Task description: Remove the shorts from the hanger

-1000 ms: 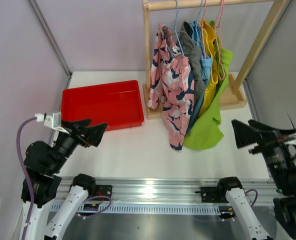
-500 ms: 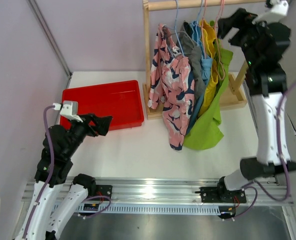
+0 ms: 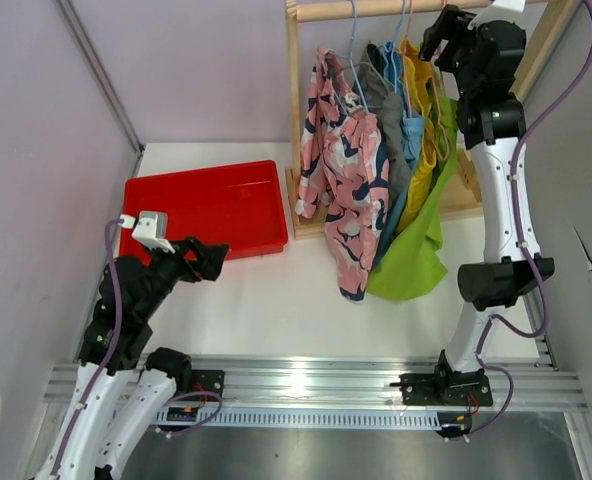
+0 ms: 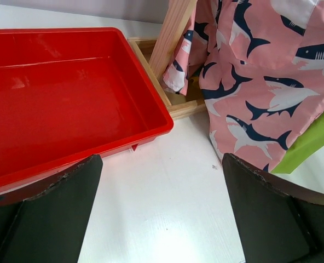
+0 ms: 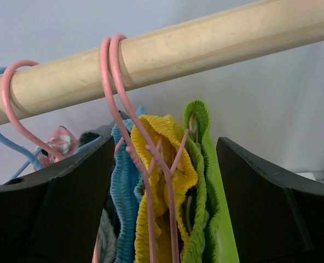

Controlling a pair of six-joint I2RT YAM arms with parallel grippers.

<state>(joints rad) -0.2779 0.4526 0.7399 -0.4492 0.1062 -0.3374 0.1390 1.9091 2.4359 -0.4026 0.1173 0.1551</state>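
Table [image 3: 276,300], far edge: wooden rack [image 3: 294,120] bearing 5 shorts [image 3: 351,175] on hangers [image 5: 114,71] (pink shark-print nearest the red tray [image 3: 166,215], lime green outermost). The left gripper [image 4: 162,208], jaws wide, hovers beside the tray. The right gripper [image 5: 165,164], jaws wide, flanks the yellow and green waistbands under the rail [image 5: 206,44].

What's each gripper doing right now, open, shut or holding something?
Left gripper: open, holding nothing.
Right gripper: open around the hung shorts, gripping nothing.

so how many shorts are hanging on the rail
5, side by side on the wooden rail, left to right from above: pink shark-print, dark grey, light blue, yellow, lime green. Another could hide between them.
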